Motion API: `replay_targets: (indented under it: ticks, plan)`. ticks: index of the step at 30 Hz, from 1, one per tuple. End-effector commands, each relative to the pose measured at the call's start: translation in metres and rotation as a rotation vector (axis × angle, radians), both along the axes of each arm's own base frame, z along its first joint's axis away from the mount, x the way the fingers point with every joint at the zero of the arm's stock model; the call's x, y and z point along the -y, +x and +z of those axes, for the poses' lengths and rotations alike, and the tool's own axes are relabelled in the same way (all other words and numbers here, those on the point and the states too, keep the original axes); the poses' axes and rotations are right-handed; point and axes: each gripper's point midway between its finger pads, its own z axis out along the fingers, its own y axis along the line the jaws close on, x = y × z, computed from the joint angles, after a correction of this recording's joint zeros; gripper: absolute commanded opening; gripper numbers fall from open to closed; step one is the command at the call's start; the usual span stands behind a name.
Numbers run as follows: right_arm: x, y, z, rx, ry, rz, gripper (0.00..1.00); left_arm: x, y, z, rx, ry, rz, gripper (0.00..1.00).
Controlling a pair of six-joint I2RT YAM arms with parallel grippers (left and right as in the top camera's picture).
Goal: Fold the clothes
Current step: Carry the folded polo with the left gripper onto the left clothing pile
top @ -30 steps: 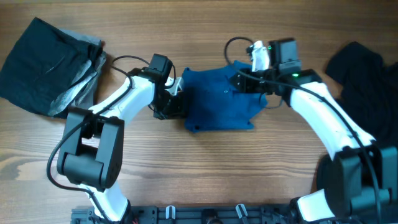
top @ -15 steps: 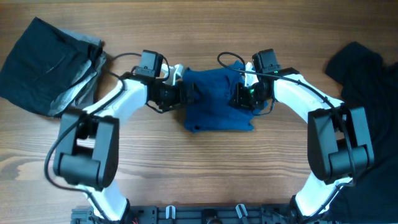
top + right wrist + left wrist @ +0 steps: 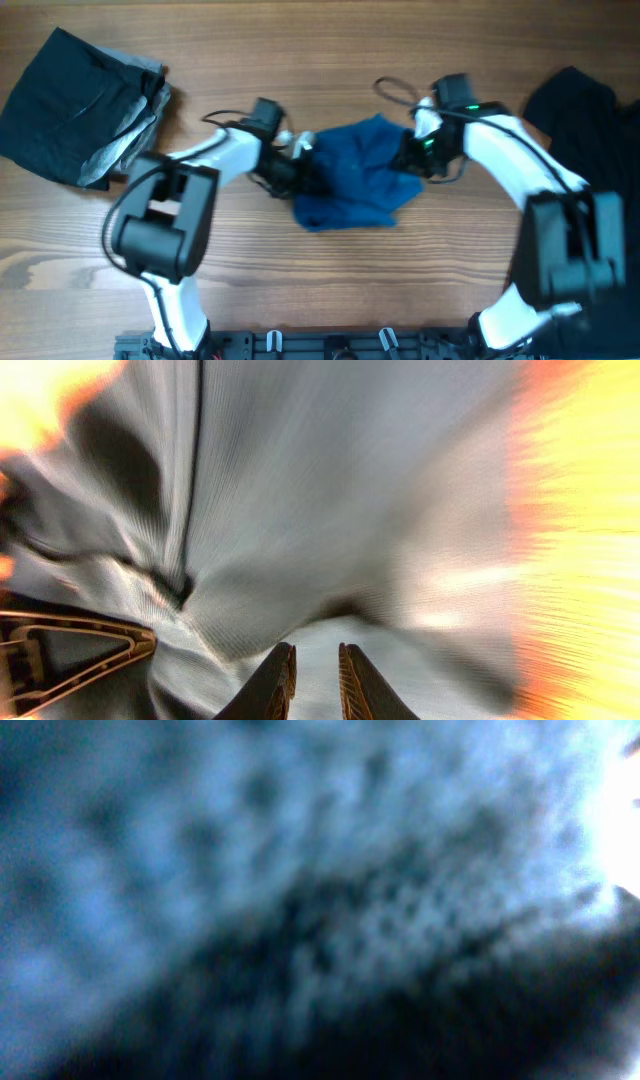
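Observation:
The blue polo shirt lies bunched and crumpled at the middle of the table. My left gripper is pressed into its left edge. The left wrist view is filled by blurred blue fabric, and its fingers are hidden. My right gripper is at the shirt's upper right edge. In the right wrist view its fingers are nearly together with washed-out fabric between and beyond them. The shirt is pulled up between the two grippers.
A folded black and grey pile of clothes lies at the far left. A loose black garment lies at the far right edge. Bare wooden table shows in front of the shirt.
The shirt lay flat and squarish; now it is bunched and drawn up. My left gripper has pushed right into the fabric. My right gripper has moved slightly right and toward the front.

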Motion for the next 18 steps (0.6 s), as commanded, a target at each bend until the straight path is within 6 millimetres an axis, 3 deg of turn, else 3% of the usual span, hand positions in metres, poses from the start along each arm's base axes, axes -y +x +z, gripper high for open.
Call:
replay_targets:
  ticks: [1,3,5,7,8,9,11,12,13,15,18]
  plan:
    - [0.027,0.031,0.086,0.288,-0.008,-0.058,0.19,-0.068,0.045,0.065,0.17,0.036,0.101,0.04]
    - [0.028,0.033,0.113,0.378,-0.001,-0.063,0.19,-0.101,0.088,0.14,0.366,0.019,0.202,0.04]
    - [0.028,0.033,0.119,0.396,0.002,-0.064,0.19,-0.136,0.127,0.209,0.597,0.014,0.289,0.04]
    - [0.028,0.033,0.118,0.392,0.002,-0.064,0.19,-0.179,0.162,0.261,0.799,0.029,0.383,0.04]
    - [0.028,0.033,0.118,0.384,0.006,-0.077,0.19,-0.212,0.178,0.277,0.876,0.06,0.47,0.04]
    - [0.028,0.033,0.118,0.379,0.009,-0.085,0.19,-0.237,0.184,0.277,0.888,0.096,0.535,0.04]
    - [0.027,0.033,0.118,0.38,0.012,-0.084,0.19,-0.305,0.189,0.257,0.848,0.203,0.672,0.04]
    - [0.027,0.033,0.118,0.38,0.013,-0.084,0.19,-0.332,0.188,0.237,0.797,0.244,0.726,0.04]
    - [0.027,0.033,0.118,0.38,0.012,-0.084,0.19,-0.369,0.183,0.206,0.707,0.322,0.799,0.04]
    - [0.027,0.033,0.118,0.379,0.012,-0.084,0.19,-0.413,0.167,0.161,0.568,0.407,0.875,0.04]
    - [0.027,0.033,0.118,0.379,0.013,-0.085,0.19,-0.46,0.137,0.124,0.428,0.464,0.97,0.04]
